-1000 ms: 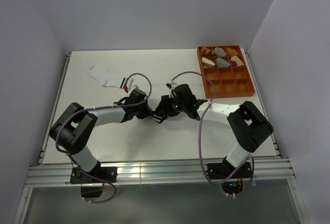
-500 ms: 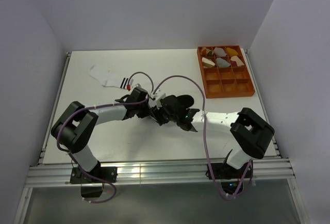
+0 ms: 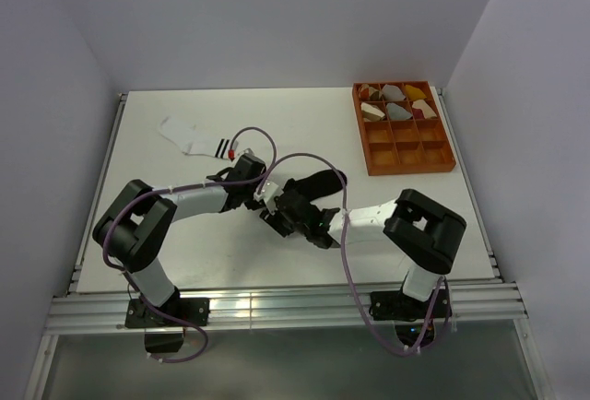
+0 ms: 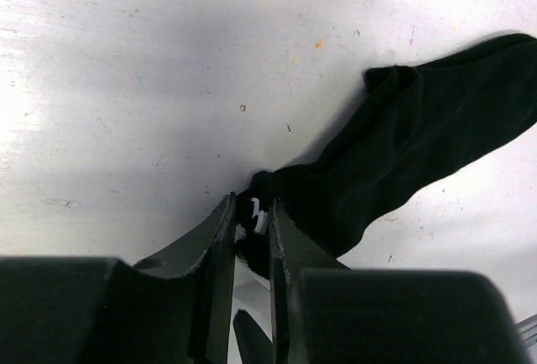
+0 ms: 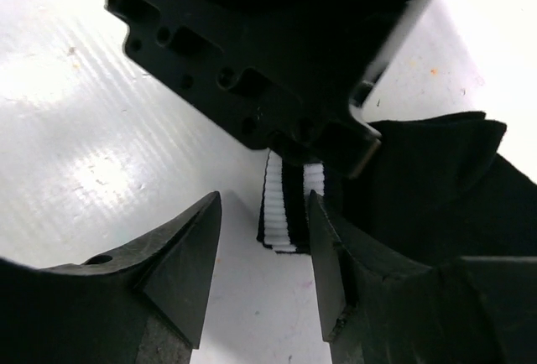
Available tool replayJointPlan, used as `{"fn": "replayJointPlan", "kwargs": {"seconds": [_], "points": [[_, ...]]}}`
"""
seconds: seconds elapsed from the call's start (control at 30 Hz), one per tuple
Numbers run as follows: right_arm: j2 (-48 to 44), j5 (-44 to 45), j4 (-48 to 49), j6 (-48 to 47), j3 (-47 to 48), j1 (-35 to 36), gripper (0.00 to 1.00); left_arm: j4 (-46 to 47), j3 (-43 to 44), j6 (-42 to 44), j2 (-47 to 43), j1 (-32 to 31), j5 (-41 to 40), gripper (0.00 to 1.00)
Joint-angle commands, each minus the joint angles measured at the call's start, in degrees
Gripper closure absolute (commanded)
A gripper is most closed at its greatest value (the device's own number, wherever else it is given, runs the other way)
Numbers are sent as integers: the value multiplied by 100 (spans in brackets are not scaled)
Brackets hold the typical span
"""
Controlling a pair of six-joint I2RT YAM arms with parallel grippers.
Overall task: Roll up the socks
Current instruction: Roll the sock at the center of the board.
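The black sock lies in the middle of the table, its foot stretched back and to the right. My left gripper is shut on its white-striped cuff; the left wrist view shows the cuff pinched between the closed jaws of that gripper, and the sock's body lies flat beyond. My right gripper is open right next to it. In the right wrist view the cuff hangs between the spread jaws of the right gripper, untouched. The white sock with black cuff stripes lies flat at the back left.
An orange compartment tray stands at the back right, with rolled bundles in its far rows. The left gripper's black body fills the top of the right wrist view, very close to my right fingers.
My right gripper has turned almost in place, beside the cuff held by the left gripper. The black sock now lies uncovered and stretched out. The left gripper barely moved.
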Motion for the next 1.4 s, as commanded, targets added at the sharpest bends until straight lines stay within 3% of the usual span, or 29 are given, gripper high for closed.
{"fn": "replayJointPlan", "kwargs": {"seconds": [0.0,0.5,0.57,0.7,0.83,1.0,1.37], "points": [[319,166,242,-42,107,54,47,-296,47,112,147,-23,39,100],[918,641,-918,388,775,54,64,-287,-93,-29,-11,-14,180,100],[822,667,-945,424,749,54,63,-269,-84,-20,-11,-14,180,100],[349,615,-620,485,381,36,48,-278,-49,24,59,-14,180,100],[-197,159,-374,626,178,-87,41,-287,-32,33,95,-14,277,100],[-664,-9,-347,556,186,-298,41,-331,-32,77,103,-14,285,100],[-189,-343,-558,477,327,-368,42,-401,47,94,112,-14,321,100]]}}
